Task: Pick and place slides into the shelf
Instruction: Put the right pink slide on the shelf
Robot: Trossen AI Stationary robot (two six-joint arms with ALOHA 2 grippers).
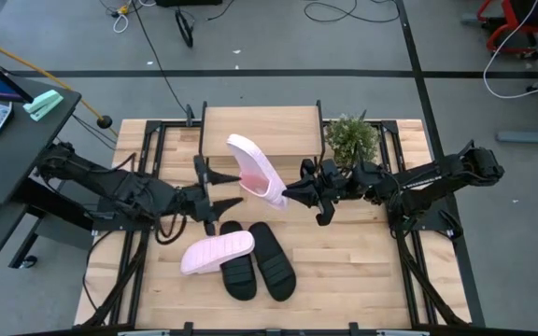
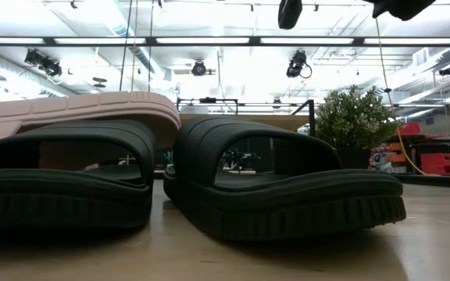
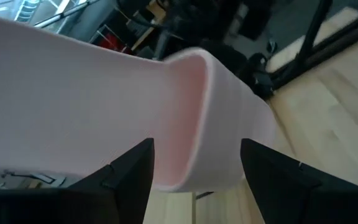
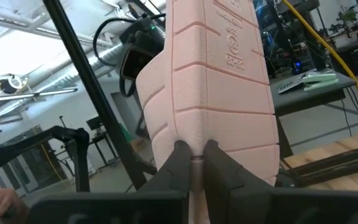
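In front of the shelf (image 1: 261,129), the right gripper (image 1: 289,193) pinches a pink slide (image 1: 256,170); the left gripper (image 1: 215,186) beside it is spread apart.

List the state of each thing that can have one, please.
Held pink slide: lifted, gripped at one end.
Second pink slide: lying across left black slide.
Black slides: side by side on table.
Shelf: top bare.
Right gripper: shut on slide.
Left gripper: open, beside it.

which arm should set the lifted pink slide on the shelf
Right. Its hand is already shut on the raised pink slide, right by the shelf. The left hand is open beside it, gripping nothing.
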